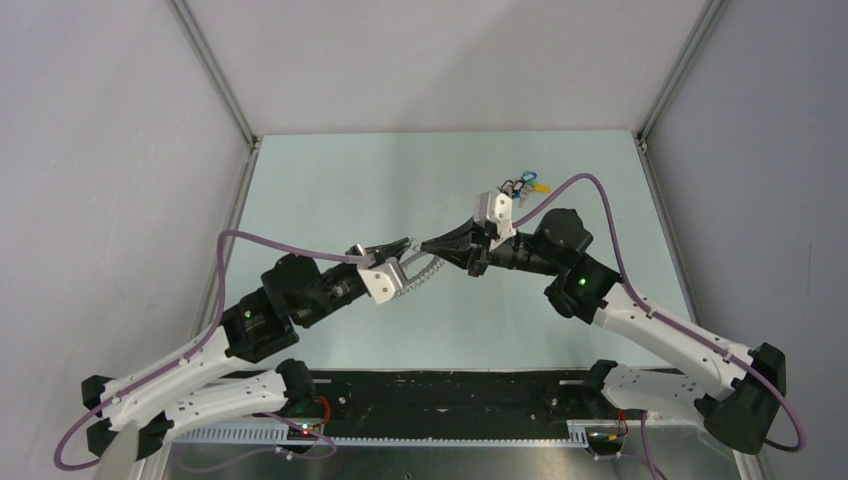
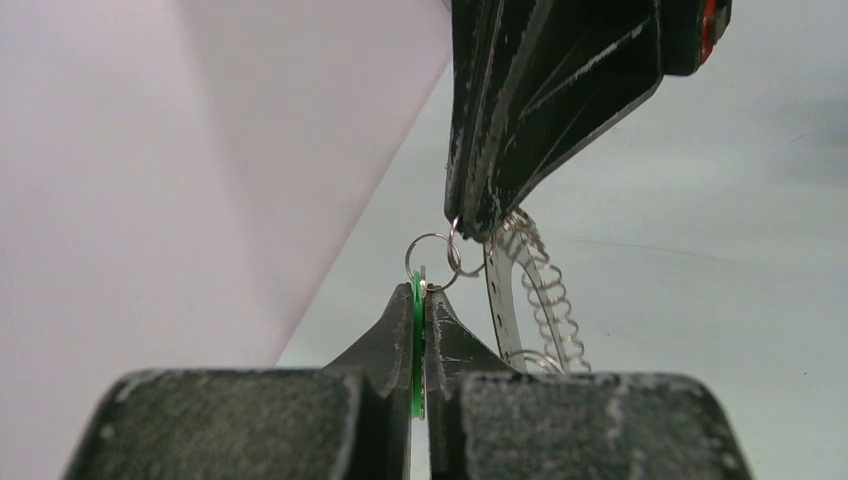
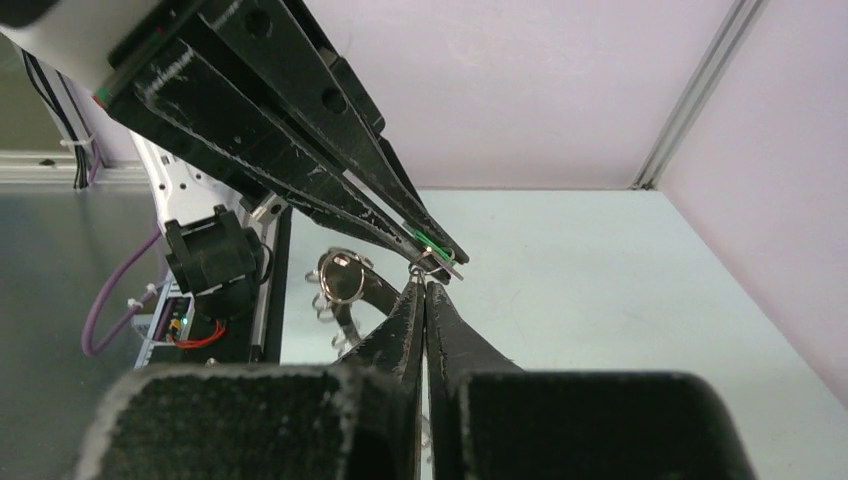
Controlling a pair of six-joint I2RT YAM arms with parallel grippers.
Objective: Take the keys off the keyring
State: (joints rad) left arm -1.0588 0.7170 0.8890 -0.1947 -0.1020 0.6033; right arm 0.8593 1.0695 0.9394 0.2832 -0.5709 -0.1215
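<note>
My left gripper (image 1: 405,247) is shut on a small key with a green head (image 2: 417,335), seen edge-on between its fingers. The key's small split ring (image 2: 432,256) links to a wire loop that my right gripper (image 1: 428,249) pinches shut at its tips. The grey keyring (image 2: 503,300), a flat band lined with wire loops, hangs just beside and below both tips, above the table. In the right wrist view my right gripper (image 3: 421,286) meets the left fingers (image 3: 330,190) at the green key (image 3: 431,243), and the keyring (image 3: 345,285) hangs lower left.
A small bunch of keys with blue and yellow heads (image 1: 527,185) lies on the pale table (image 1: 330,190) at the back right, behind the right wrist. Grey walls enclose the table on three sides. The arm bases stand along the near black rail (image 1: 450,400).
</note>
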